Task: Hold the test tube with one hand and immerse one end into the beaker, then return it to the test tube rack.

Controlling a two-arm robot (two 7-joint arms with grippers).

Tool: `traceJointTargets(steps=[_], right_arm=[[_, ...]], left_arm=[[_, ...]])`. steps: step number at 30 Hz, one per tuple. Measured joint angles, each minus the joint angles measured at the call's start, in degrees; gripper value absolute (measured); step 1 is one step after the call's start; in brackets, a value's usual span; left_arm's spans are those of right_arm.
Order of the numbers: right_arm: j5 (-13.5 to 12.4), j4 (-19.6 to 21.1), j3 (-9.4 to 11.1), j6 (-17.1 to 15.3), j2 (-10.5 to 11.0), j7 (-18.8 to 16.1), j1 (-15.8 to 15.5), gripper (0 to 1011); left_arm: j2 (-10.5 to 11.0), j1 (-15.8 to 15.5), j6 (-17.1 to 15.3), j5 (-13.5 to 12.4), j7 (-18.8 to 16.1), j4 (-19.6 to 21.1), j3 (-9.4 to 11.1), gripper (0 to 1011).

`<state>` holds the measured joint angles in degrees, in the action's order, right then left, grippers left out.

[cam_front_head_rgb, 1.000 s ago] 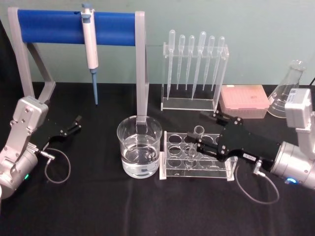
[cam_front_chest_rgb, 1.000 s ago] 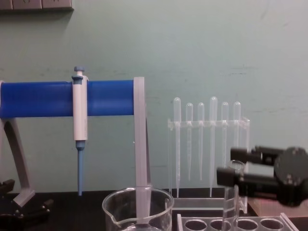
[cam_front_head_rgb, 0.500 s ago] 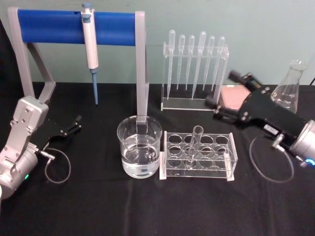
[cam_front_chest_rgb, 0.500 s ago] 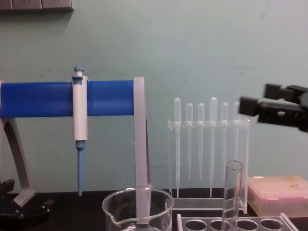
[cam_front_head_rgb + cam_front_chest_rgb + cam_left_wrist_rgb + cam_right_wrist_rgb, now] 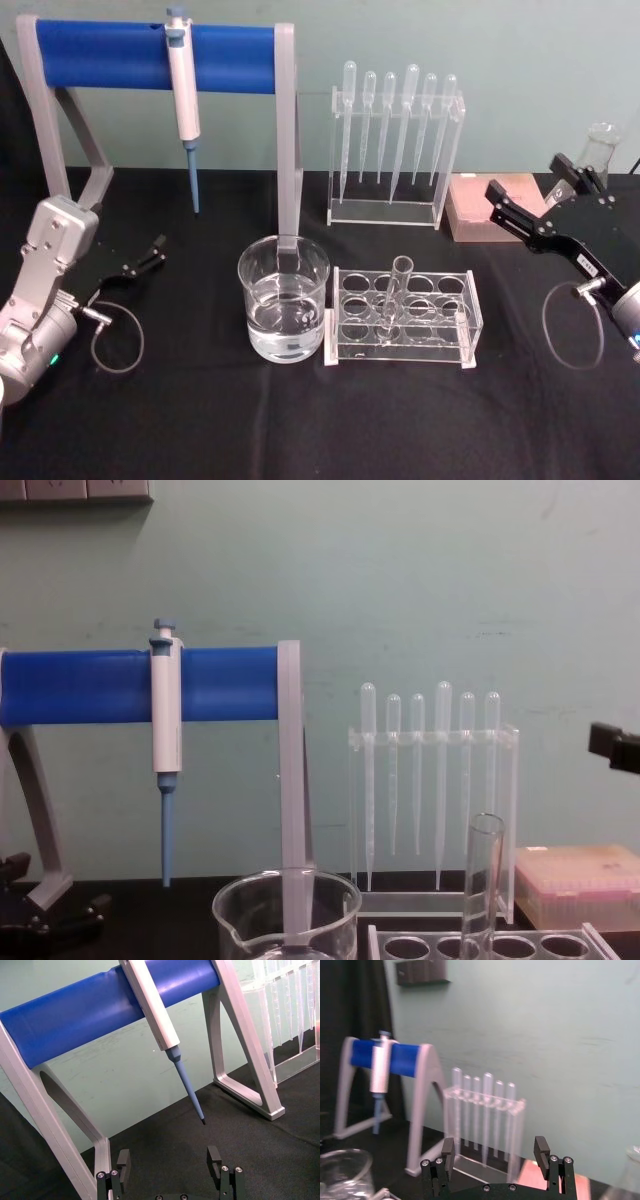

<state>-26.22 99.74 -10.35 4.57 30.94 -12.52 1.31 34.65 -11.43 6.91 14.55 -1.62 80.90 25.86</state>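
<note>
Test tube (image 5: 394,297): one item, clear glass, stood leaning in the acrylic rack (image 5: 402,316) on the desk (image 5: 200,420), just right of the beaker (image 5: 283,311); held by nothing.

Beaker: one item, partly filled with clear liquid, touching or nearly touching the rack's left end.

Right gripper (image 5: 535,192): a second before, partly open around the tube at the rack; since then it opened fully, lifted and drew back to the right edge of the desk, near the pink tip box (image 5: 478,205) and the flask (image 5: 595,150). Fingers spread apart, empty; the right wrist view confirmed the gap between them.

Left gripper (image 5: 147,254): parked at the left of the desk beside the pipette stand (image 5: 155,58), unmoved, fingers apart and empty.

Assessment: with the tube back in the rack and the working arm retreating, the return step appeared done and the task essentially finished.
</note>
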Motion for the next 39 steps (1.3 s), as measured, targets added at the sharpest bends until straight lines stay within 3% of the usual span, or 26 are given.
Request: traceJointTargets(steps=[5, 11, 16, 39], right_arm=[[3.19, -1.39, 0.39, 0.4, -2.08, 3.56, -0.85, 1002], [4.41, -3.36, 0.41, 0.74, -3.31, 3.59, -0.8, 1003], [4.43, -4.59, 0.36, 1.53, -3.45, 1.45, -0.39, 1003], [4.43, -4.06, 0.25, 1.29, -3.35, 2.02, -0.47, 1002]], left_arm=[[0.0, 0.0, 0.0, 0.0, 0.0, 0.0, 0.0, 1000], [0.0, 0.0, 0.0, 0.0, 0.0, 0.0, 0.0, 1000], [0.0, 0.0, 0.0, 0.0, 0.0, 0.0, 0.0, 1000], [0.0, 0.0, 0.0, 0.0, 0.0, 0.0, 0.0, 1000]])
